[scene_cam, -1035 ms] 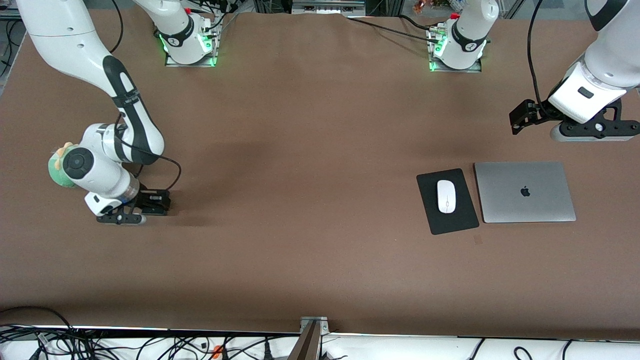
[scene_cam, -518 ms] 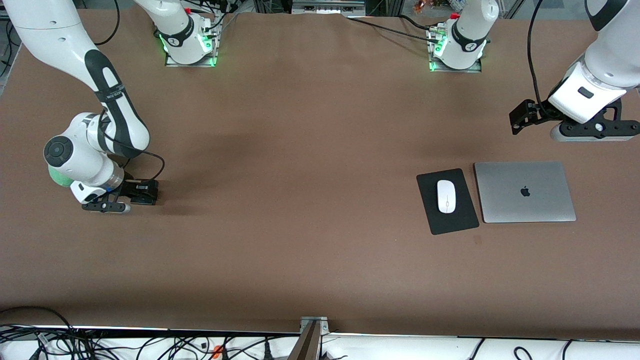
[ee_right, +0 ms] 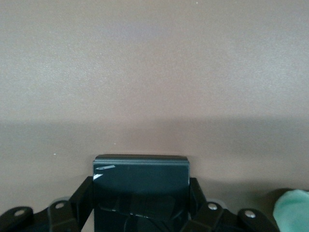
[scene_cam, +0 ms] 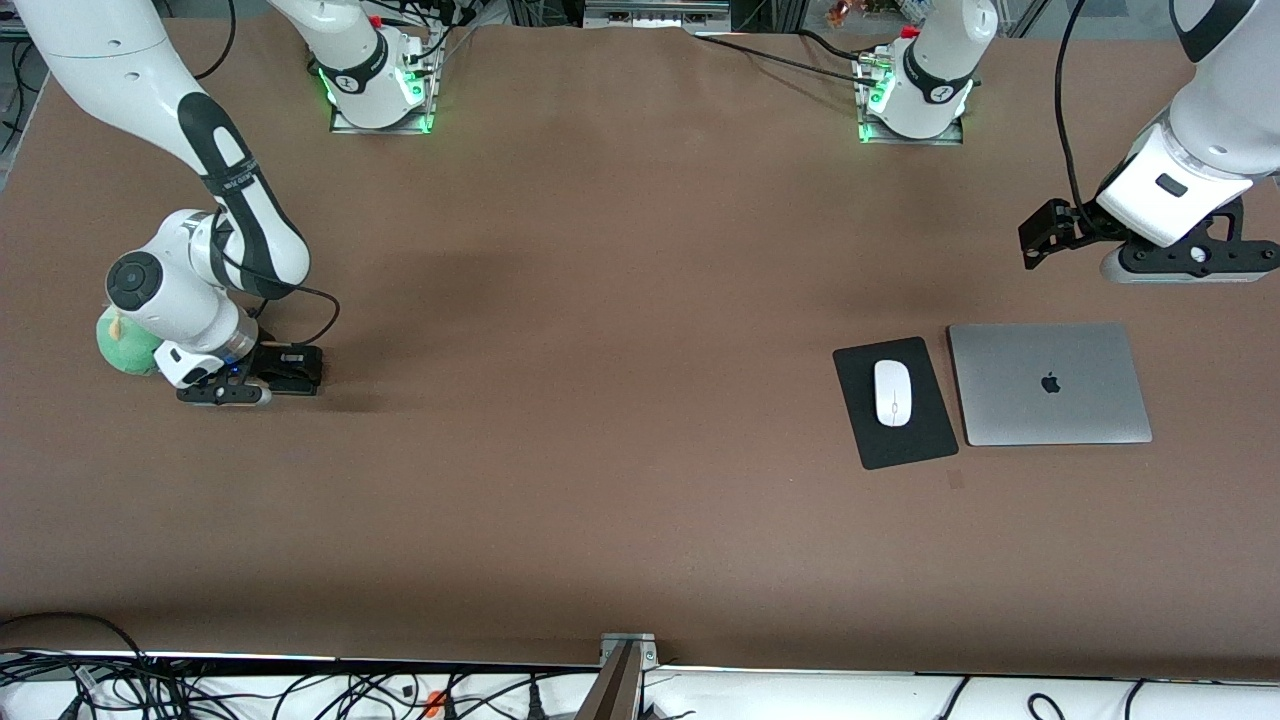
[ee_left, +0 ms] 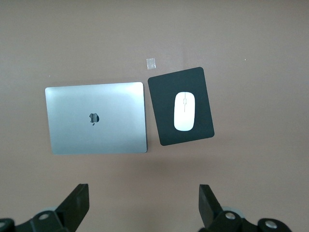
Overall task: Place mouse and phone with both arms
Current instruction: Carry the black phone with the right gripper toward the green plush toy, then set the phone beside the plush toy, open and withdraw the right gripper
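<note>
The white mouse (scene_cam: 892, 392) lies on a black mouse pad (scene_cam: 905, 445) toward the left arm's end of the table; it also shows in the left wrist view (ee_left: 184, 111) on the pad (ee_left: 164, 130). My left gripper (scene_cam: 1190, 262) is open and empty in the air (ee_left: 143, 205), above the table past the laptop's edge. My right gripper (scene_cam: 225, 393) is low over the table near the right arm's end, shut on the black phone (ee_right: 141, 186), which sits between its fingers (ee_right: 195, 193). In the front view the hand covers the phone.
A closed silver laptop (scene_cam: 1050, 383) lies beside the pad, also in the left wrist view (ee_left: 96, 118). A green plush toy (scene_cam: 125, 347) sits right beside the right hand (ee_right: 292, 208). A small tape mark (scene_cam: 955, 480) is near the pad. Cables run along the front edge.
My right gripper, still holding the phone, has moved away from the front camera and closer to the green plush toy. The left arm, mouse, pad and laptop have not moved.
</note>
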`<control>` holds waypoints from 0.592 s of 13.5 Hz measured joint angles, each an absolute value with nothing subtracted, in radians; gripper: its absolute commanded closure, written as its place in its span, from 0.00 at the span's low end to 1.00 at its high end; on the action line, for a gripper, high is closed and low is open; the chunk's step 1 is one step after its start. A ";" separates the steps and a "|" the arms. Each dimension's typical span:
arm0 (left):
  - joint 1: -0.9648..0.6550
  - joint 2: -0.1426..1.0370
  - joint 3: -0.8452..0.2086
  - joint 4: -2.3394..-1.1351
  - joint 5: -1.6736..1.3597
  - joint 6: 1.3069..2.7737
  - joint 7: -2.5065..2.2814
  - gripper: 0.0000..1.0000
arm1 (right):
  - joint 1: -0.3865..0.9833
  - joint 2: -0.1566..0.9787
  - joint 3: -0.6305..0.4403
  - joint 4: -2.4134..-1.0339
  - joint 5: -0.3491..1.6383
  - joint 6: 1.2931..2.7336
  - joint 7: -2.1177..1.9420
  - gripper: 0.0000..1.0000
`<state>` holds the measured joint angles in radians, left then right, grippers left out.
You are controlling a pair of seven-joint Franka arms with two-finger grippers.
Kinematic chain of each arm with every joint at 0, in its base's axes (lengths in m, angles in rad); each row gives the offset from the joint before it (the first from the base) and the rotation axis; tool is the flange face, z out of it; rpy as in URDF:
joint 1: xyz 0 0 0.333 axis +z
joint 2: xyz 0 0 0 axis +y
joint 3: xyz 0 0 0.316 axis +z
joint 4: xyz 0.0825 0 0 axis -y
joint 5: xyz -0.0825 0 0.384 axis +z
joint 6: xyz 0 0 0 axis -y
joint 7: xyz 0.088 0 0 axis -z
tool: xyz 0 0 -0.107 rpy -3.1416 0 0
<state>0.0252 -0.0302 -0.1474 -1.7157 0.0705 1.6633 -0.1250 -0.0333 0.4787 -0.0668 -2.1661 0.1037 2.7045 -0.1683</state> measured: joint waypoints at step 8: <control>0.025 -0.030 -0.147 -1.716 0.070 1.663 -0.125 0.00 | -0.034 0.369 -0.066 -2.019 0.104 2.376 -0.171 0.00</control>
